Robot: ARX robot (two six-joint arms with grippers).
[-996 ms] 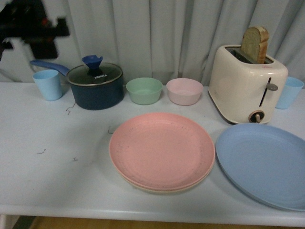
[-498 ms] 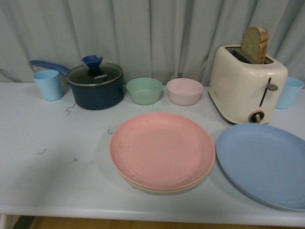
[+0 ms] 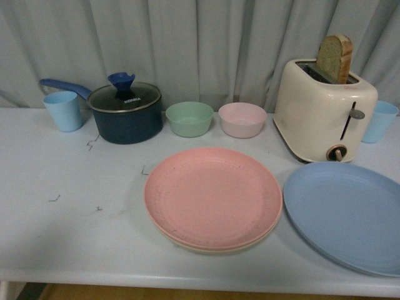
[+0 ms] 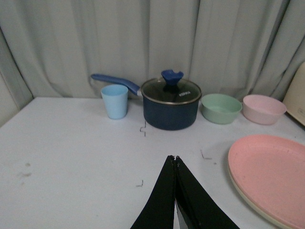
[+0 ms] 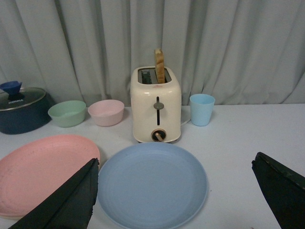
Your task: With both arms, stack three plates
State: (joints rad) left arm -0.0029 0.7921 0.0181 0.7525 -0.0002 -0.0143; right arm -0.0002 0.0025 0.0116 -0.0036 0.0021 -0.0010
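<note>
The left claw (image 4: 175, 160) is pinched shut, its two black fingers (image 4: 162, 195) pressed tip to tip with nothing between them. It hangs over a bare part of the white table (image 3: 62, 237), and the stacked plates lie off to its right. The right claw (image 5: 175, 164) is spread wide open and empty, with one finger far out on each side. The blue plate (image 3: 347, 215) shows between them, flat on the table at the near right and all by itself. Just beside it, on its left, is the pink plate (image 3: 212, 197). It sits on top of the cream plate (image 3: 206, 248), and only a thin rim of cream peeks out along the near edge. Behind the blue plate stands a cream toaster (image 3: 325, 109) with a slice of bread (image 3: 334, 57) sticking up, and a light blue cup (image 3: 379, 120) is to its right. Behind the pink plate are a green bowl (image 3: 189, 119) and a pink bowl (image 3: 242, 119), side by side. Further left is a dark blue pot (image 3: 125, 114) with a glass lid, and then another blue cup (image 3: 62, 110). A grey curtain (image 3: 200, 44) hangs at the back.
</note>
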